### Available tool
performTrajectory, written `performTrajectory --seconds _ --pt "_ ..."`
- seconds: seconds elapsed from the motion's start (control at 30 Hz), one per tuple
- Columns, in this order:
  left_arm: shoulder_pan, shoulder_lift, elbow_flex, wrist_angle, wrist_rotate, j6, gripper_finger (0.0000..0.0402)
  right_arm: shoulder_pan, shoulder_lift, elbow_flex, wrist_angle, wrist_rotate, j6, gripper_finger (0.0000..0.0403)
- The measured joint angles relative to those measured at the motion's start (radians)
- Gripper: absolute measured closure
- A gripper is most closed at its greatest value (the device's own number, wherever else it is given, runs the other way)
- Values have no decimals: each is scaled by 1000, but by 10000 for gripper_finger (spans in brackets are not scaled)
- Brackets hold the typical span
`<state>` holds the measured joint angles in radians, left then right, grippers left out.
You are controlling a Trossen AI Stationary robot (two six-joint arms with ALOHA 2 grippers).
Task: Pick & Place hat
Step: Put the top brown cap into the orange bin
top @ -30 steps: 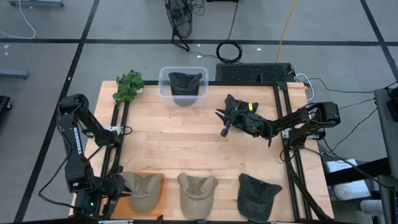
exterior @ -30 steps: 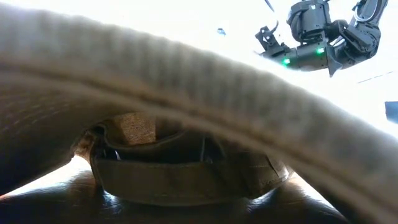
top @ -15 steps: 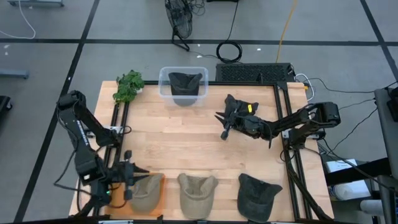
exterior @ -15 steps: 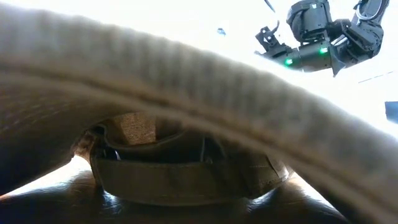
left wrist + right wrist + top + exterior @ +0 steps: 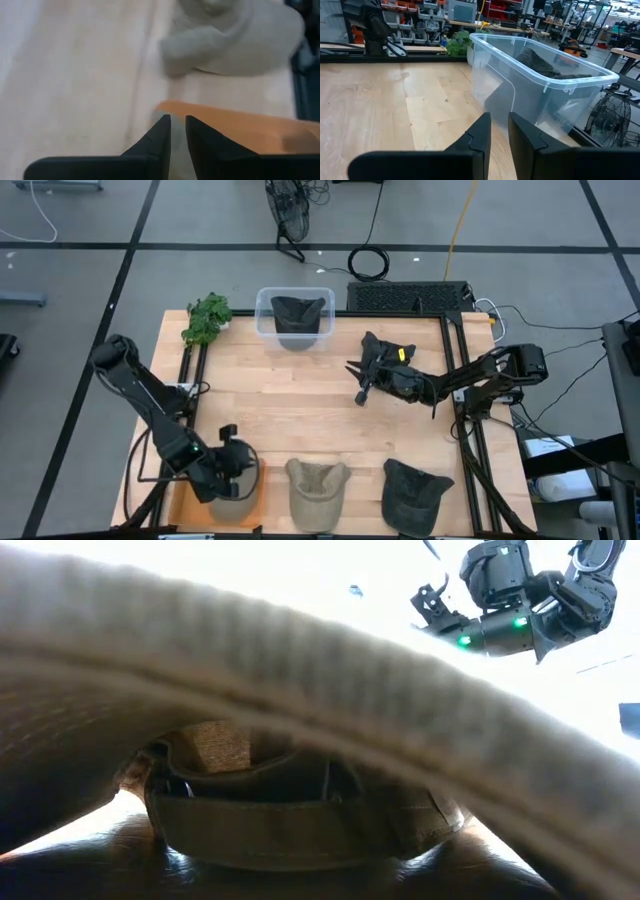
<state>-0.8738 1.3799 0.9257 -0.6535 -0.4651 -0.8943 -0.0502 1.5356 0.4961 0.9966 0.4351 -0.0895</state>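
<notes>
Three hats (image 5: pixel 318 490) line the table's (image 5: pixel 300 415) near edge; a fourth lies in the bin (image 5: pixel 294 317) behind.

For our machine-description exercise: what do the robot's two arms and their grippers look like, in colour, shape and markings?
Both arms are dark, jointed and slim. The left arm carries white lettering along one link. The right arm has a yellow patch near its wrist, and green lights glow on it in the low view. The left gripper and the right gripper each have two black, wedge-shaped fingers.

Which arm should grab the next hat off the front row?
Left, likely. The left pincer sits over the leftmost tan cap on the orange mat. The right pincer hangs mid-table, nearer the clear bin, away from the row.
</notes>
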Motion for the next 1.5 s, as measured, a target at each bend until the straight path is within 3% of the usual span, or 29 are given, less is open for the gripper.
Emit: performTrajectory --seconds 0.2,0.6,0.93,1.2,1.5 --pt "-24 8 0 47 79 14 334 0 0 0 -7 0 0 360" --pt "-77 15 -1 -83 22 -185 335 0 0 0 -8 1 0 360" --pt "-123 104 -1 -22 279 -198 335 4 0 0 -7 2 26 360" --pt "-173 107 -2 3 305 -248 335 23 0 0 -8 5 26 360" --pt "-195 106 -2 45 339 -135 335 26 0 0 -14 5 26 360"
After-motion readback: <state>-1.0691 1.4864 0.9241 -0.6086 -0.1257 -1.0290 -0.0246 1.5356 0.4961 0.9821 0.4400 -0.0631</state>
